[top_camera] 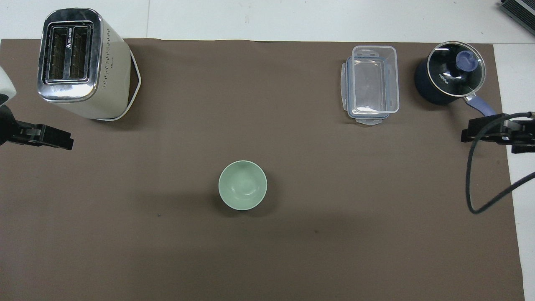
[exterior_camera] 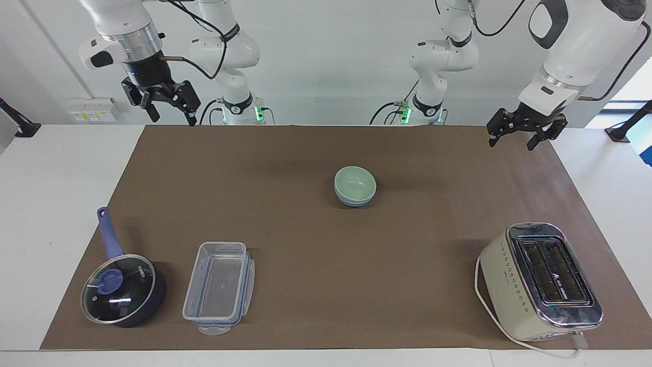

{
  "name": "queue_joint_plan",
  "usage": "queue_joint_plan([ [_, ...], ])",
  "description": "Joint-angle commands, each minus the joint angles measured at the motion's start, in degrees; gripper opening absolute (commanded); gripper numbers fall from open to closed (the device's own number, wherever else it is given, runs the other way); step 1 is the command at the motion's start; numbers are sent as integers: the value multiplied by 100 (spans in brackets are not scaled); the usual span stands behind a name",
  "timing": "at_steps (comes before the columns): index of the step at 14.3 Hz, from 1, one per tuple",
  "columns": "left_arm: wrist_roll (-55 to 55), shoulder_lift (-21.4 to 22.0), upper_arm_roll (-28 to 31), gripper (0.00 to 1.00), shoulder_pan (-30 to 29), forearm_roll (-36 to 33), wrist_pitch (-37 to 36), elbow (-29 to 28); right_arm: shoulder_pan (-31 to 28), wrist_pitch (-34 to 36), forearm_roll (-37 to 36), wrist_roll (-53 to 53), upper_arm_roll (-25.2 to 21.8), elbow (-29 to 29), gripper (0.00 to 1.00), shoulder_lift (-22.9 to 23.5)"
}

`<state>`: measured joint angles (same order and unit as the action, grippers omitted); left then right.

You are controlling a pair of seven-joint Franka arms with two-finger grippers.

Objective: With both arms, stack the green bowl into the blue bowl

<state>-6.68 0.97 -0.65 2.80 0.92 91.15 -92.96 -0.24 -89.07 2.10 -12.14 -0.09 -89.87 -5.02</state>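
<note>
The green bowl (exterior_camera: 354,182) sits nested inside the blue bowl (exterior_camera: 353,202) in the middle of the brown mat. In the overhead view only the green bowl (top_camera: 242,184) shows; the blue one is hidden under it. My right gripper (exterior_camera: 172,119) hangs open and empty high over the mat's edge at the right arm's end, seen from above as the right gripper (top_camera: 485,133) by the saucepan's handle. My left gripper (exterior_camera: 511,145) waits open and empty in the air over the mat's edge at the left arm's end, its black fingers (top_camera: 54,139) showing in the overhead view.
A cream toaster (exterior_camera: 542,280) with its cord stands at the left arm's end, farther from the robots than the bowls. A clear lidless container (exterior_camera: 219,288) and a dark saucepan (exterior_camera: 122,288) with glass lid and blue handle sit at the right arm's end.
</note>
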Motion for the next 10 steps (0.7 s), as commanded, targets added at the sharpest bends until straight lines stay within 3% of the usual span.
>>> queue_joint_plan([
  [1,26,114,-41,100,-51,-57,35,-117,-134,91,-218,212,79,-127,100,-149],
  [10,18,114,-41,100,-51,-57,70,-117,-249,47,-333,485,79,-189,100,-149],
])
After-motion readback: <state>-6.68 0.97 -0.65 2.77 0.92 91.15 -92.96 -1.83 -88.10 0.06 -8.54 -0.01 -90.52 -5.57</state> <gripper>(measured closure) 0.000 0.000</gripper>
